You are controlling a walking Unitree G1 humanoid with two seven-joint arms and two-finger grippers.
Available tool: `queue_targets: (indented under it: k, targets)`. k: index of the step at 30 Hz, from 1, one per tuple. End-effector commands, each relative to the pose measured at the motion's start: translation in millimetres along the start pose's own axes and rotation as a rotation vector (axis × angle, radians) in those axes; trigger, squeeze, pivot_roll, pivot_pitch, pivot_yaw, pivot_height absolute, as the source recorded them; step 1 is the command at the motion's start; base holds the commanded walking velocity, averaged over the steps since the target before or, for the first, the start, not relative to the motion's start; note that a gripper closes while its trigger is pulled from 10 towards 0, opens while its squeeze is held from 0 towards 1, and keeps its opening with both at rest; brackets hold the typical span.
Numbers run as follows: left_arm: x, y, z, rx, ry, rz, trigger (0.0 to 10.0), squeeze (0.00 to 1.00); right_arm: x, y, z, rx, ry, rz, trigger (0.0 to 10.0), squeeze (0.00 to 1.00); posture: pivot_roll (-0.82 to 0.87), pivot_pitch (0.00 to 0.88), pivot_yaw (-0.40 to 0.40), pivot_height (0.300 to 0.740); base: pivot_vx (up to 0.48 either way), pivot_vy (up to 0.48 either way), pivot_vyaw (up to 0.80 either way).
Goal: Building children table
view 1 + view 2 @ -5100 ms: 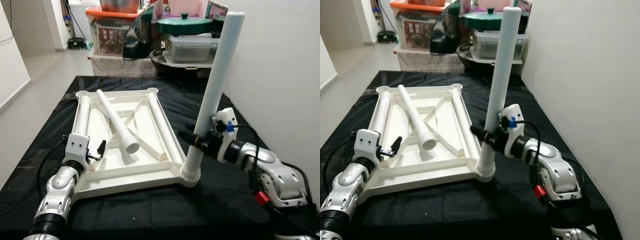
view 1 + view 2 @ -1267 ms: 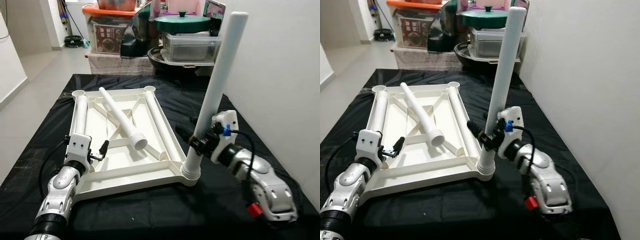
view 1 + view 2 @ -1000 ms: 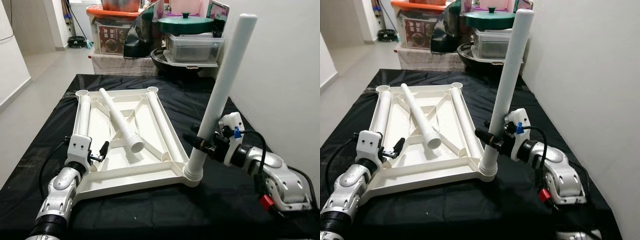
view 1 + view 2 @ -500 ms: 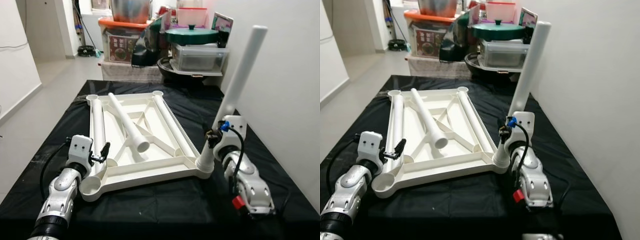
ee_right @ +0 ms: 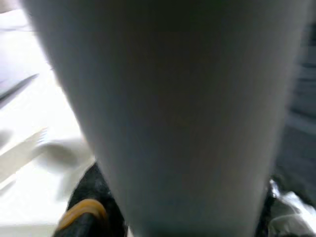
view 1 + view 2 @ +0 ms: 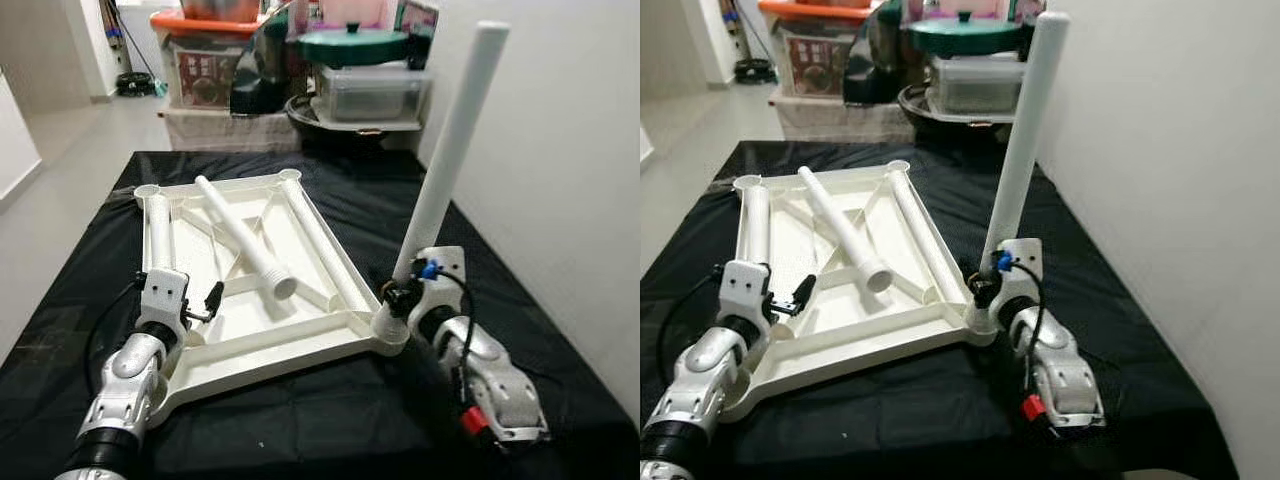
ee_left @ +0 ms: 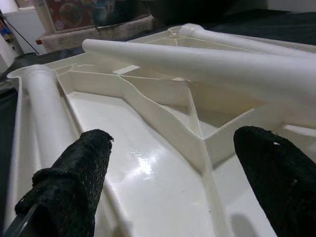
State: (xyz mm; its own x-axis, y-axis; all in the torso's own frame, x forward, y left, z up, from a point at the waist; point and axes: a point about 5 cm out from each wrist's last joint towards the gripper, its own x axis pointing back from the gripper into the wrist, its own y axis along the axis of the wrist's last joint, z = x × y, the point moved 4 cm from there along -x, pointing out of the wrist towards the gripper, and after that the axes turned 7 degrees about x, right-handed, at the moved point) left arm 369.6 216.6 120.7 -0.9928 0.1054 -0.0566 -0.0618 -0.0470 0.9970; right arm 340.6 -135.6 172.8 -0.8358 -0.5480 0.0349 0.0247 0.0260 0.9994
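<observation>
Tabletop [image 6: 262, 345]: inverted on black cloth [image 6: 330, 420] | right gripper [image 6: 400, 297]: clamped on upright leg [image 6: 447, 160] in near corner socket | left gripper [image 7: 173, 173]: spread wide at near-left edge

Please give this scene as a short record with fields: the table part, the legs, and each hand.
tabletop: white plastic tabletop, upside down on black cloth
standing leg: white leg, upright in near right corner socket
loose legs: three lying inside the tabletop
right hand: right hand, closed on the standing leg near its base
left hand: left hand, open, at near left corner
</observation>
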Motion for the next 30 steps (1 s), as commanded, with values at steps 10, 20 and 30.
queue_targets:
  k: [10, 20, 30]
  targets:
    - [-0.4, 0, -1.9, -0.003, -0.005, 0.000, 10.0, 0.00, 11.0, -1, 50.5, 0.108, 0.441, 0.018, 0.0, 0.00, 0.05, 0.000, -0.081, 0.740, 0.000, 0.000, 0.00]
    - [1.0, 0, 1.9, -0.009, 0.002, 0.001, 10.0, 0.00, 0.1, -35, -55.9, -0.069, -0.582, 0.152, 0.0, 0.00, 0.05, 0.000, -0.080, 0.740, 0.000, 0.000, 0.00]
    - [-0.6, 1, 1.2, -0.012, -0.004, 0.002, 10.0, 0.00, -19.1, -10, 19.0, -0.123, -0.276, -0.023, 10.0, 1.00, 0.05, 0.000, -0.072, 0.740, 0.000, 0.000, 0.00]
